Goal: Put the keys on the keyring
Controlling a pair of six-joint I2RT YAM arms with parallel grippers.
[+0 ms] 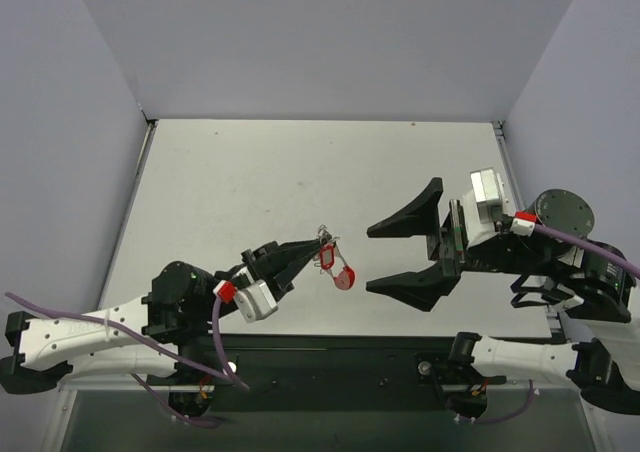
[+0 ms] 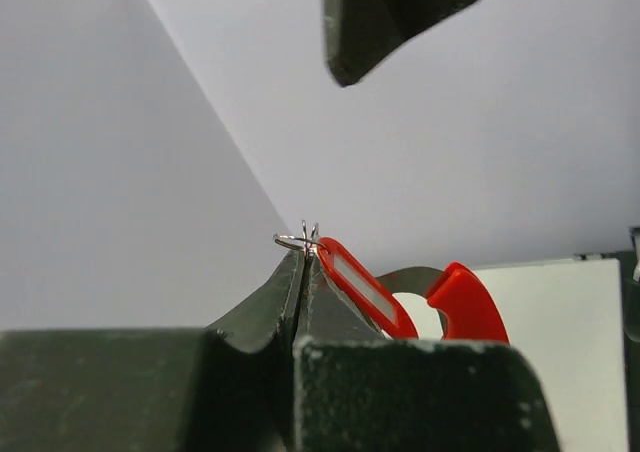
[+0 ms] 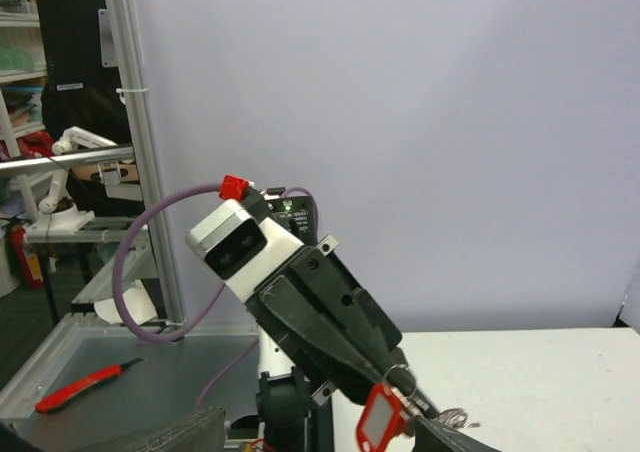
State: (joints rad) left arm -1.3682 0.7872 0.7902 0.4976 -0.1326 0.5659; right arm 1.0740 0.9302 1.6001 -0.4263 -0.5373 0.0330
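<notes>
Tips of my left gripper (image 1: pixel 313 245) pinch the keyring (image 1: pixel 325 237); my right gripper (image 1: pixel 370 260), spread wide at 3 o'clock, should avoid snagging the dangling key (image 1: pixel 344 279).

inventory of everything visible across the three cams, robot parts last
keyring: 1, thin silver wire loop, pinched at the left gripper's tips, off the table.
red tag: 1, red with white window, hangs at the loop.
key: 1, rounded red head with silver metal, beside the tag; whether it is threaded on the loop, cannot tell.
table: 1, white, under both arms.
red-handled tool: 1, red and black, on a grey surface off to the table's side.
left gripper: 1, black, shut on the keyring.
right gripper: 1, black, open, empty, facing the keyring.
</notes>
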